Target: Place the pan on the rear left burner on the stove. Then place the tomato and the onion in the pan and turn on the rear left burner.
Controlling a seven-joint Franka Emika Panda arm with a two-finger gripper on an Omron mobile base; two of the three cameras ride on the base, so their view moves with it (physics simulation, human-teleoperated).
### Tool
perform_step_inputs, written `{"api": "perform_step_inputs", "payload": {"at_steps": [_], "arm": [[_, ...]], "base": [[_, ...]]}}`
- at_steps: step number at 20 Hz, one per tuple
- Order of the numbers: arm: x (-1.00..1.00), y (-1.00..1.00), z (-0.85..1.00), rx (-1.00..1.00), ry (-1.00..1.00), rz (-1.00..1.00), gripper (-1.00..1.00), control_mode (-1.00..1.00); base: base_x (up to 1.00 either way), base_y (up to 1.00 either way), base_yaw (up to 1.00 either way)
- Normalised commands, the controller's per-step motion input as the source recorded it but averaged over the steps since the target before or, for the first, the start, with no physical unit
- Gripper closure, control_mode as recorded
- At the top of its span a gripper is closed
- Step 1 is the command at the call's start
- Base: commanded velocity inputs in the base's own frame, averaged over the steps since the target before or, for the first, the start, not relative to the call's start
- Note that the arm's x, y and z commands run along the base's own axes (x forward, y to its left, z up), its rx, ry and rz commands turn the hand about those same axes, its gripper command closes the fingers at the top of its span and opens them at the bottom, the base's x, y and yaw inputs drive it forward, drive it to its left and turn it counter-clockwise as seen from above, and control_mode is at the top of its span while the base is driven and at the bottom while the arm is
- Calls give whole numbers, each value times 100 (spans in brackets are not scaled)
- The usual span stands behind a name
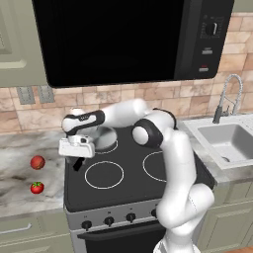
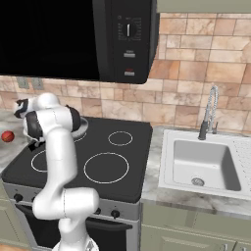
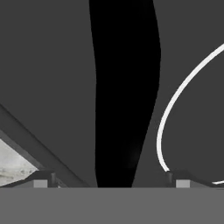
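Fingertips (image 3: pixel 41 179) of the gripper (image 3: pixel 109 181) are standing wide apart, one on each side of the pan's straight black handle (image 3: pixel 124 87), and neither is touching it. Both are hovering over the left part of the stove (image 1: pixel 133 185), whose black glass is lying flat and glossy, with a thin white ring (image 3: pixel 164 118) curving past, probably the front left circle. Judging from this, the pan (image 1: pixel 105 137) is sitting on the rear left burner (image 1: pixel 112 148) at the stove's back left, its shiny grey metal bowl partly hidden by the arm. The hand should be rising straight up, so no finger is nudging the handle and turning the pan. Left of the stove, on marbled grey stone counter (image 1: pixel 20 153), the green-stemmed tomato (image 1: pixel 37 187) and, behind it, the smooth round onion (image 1: pixel 37 162) are waiting, well apart from the pan.
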Motion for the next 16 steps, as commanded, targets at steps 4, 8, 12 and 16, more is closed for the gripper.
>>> {"api": "perform_step_inputs", "payload": {"at_steps": [4, 8, 12, 16], "arm": [[-18, 0, 29, -2, -8, 0, -100, -100], [-19, 0, 39, -1, -6, 0, -100, -100], [-21, 0, 43, 0, -4, 0, -100, -100], [-20, 0, 31, 0, -2, 0, -100, -100]], "base": [[0, 0, 0], [0, 0, 0], [0, 0, 0], [0, 0, 0]]}}
